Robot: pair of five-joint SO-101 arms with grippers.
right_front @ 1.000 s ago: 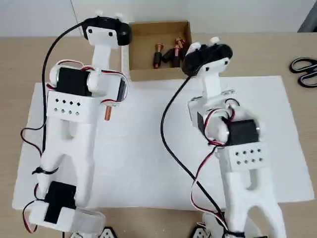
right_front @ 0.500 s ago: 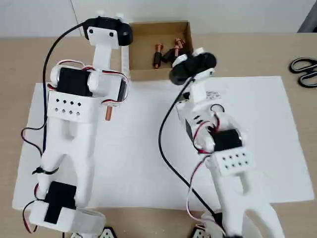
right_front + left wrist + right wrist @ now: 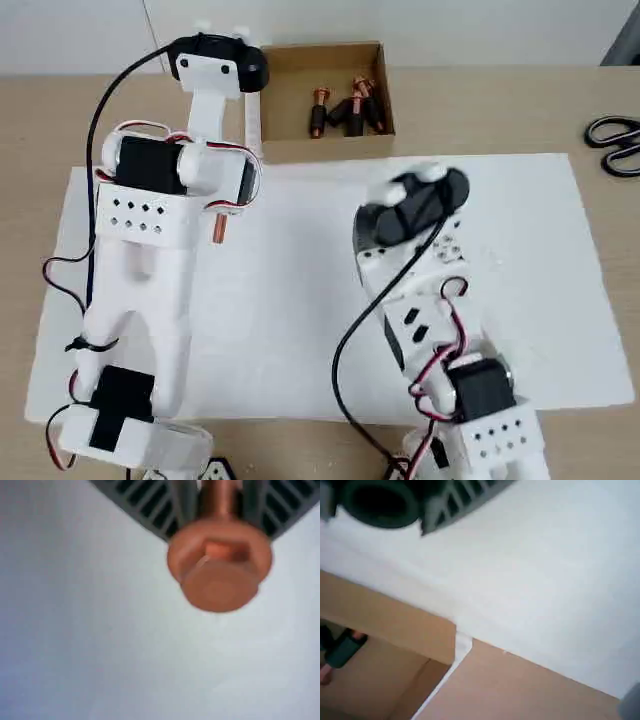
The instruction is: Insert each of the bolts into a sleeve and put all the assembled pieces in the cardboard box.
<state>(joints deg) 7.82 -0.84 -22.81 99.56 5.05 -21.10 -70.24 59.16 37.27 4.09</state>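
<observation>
A: Where is the bolt [image 3: 220, 570]?

B: In the left gripper [image 3: 220, 497]. The ribbed fingers [image 3: 145, 495] are clamped on its shank, and the copper head sticks out over the white sheet [image 3: 75, 630]. From above, it shows as a copper stub beside the left arm [image 3: 150, 240], over the sheet's left half.

A: And the right gripper [image 3: 379, 501]?

B: It is closed on a dark sleeve [image 3: 410, 507], seen end-on as a hollow ring with gray finger on each side. The sheet lies beneath it, with a corner of the box farther off.

A: Where does that arm sit from above?

B: The right arm [image 3: 440, 330] is over the sheet's right half. Its black head is well short of the box [image 3: 290, 90] and well apart from the left arm, so bolt and sleeve are not touching.

A: And the box itself?

B: It stands open on the table [image 3: 60, 120] at the sheet's far edge. The left arm's far end is just beside its left wall. A cluster of pieces [image 3: 350, 108] lies inside, toward the right wall: copper bolts in dark sleeves, four as far as I can tell.

A: Anything else?

B: Scissors [image 3: 615, 140] on the table at the far right, off the sheet.
</observation>
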